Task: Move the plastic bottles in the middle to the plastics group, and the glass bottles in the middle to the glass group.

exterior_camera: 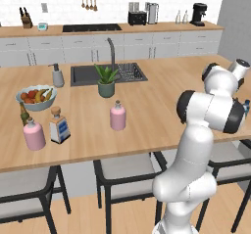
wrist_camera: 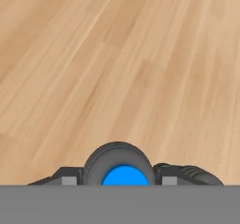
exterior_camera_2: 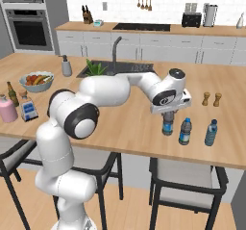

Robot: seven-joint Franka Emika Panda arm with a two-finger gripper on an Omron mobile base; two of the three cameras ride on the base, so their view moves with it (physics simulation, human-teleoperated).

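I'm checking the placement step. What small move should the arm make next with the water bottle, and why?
Probably open the jaws and let go: the gripper holds the small water bottle upright, apparently resting on the counter just left of the two matching water bottles, so it already sits with the plastics.

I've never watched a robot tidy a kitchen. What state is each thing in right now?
Gripper: shut on water bottle.
Water bottle: upright, held at counter level beside the plastics pair.
Plastics pair: upright, standing free.
Round pink bottle: upright, mid-counter, untouched.
Square bottle: upright beside stout pink bottle.
Stout pink bottle: upright.
Olive bottle: upright.
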